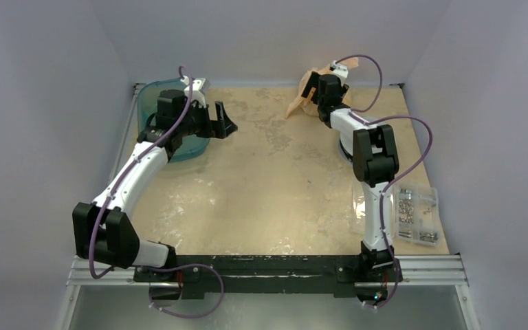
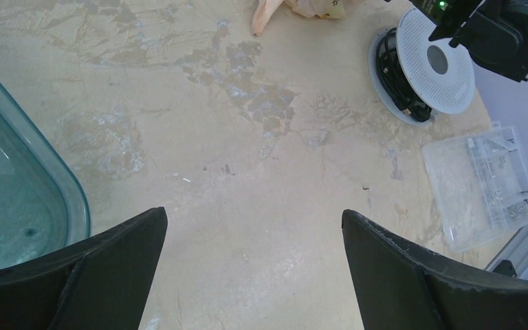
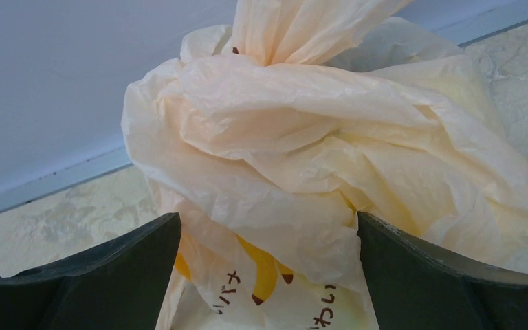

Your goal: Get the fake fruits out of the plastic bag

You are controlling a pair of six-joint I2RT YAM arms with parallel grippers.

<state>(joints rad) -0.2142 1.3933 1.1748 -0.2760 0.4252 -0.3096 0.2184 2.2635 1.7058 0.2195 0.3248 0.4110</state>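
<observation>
Spanning most of the overhead view, the table [image 1: 275, 199] carries everything here. A teal tub [image 1: 152, 96] sits at its far left corner, with the left arm reaching over it. The left tool [image 2: 253, 212] hangs with its fingers spread wide above bare table beside the tub, holding nothing.

The plastic bag [image 3: 316, 137] lies at the far edge, right of centre, close to the back wall, its top loosely crumpled. The right tool [image 3: 268, 214] is spread just as wide, one finger on either side of the bag's lower belly, not pinching it. The fake fruits are hidden inside the film; only printed yellow shapes show. A clear box of metal parts [image 1: 416, 213] lies by the right arm.

Closing this low would likely trap a fruit through the film, and a pull could tear the thin plastic. With the top loosely crumpled and the left tool well apart, nothing anchors the bag, so lifting may simply carry everything up unopened.
</observation>
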